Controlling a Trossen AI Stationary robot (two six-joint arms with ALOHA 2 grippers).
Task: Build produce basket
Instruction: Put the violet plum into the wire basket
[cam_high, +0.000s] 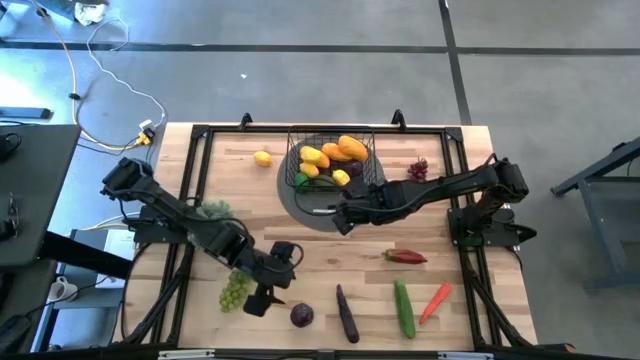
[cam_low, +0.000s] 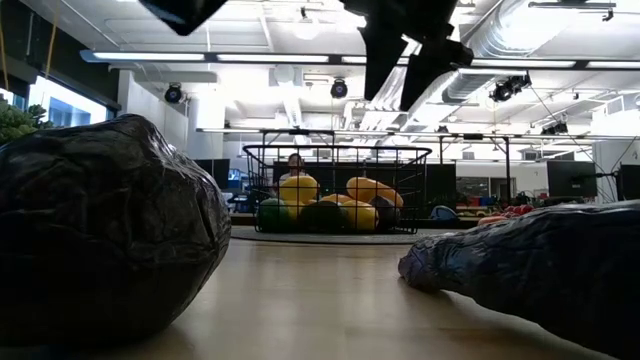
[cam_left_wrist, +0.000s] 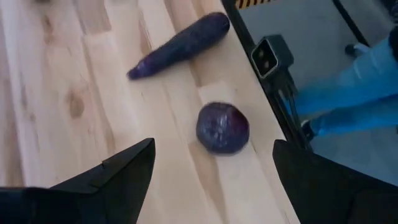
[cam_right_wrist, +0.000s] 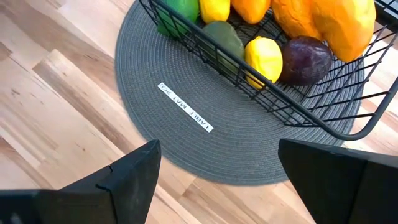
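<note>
The black wire basket (cam_high: 332, 158) stands on a round grey mat (cam_high: 322, 206) at the table's far middle, holding yellow, orange, green and dark purple pieces (cam_right_wrist: 266, 57). My left gripper (cam_high: 268, 296) is open above the near table, beside a round dark purple fruit (cam_high: 301, 315), which shows between its fingers in the left wrist view (cam_left_wrist: 222, 127). A purple aubergine (cam_high: 346, 312) lies next to it. My right gripper (cam_high: 342, 216) is open and empty over the mat's near edge, just short of the basket.
Loose on the table: a lemon (cam_high: 262, 158), purple grapes (cam_high: 418, 169), a red pepper (cam_high: 405, 257), a cucumber (cam_high: 403, 307), a carrot (cam_high: 435, 302), green grapes (cam_high: 233, 291) and a green leafy piece (cam_high: 212, 209). A black frame edges the table.
</note>
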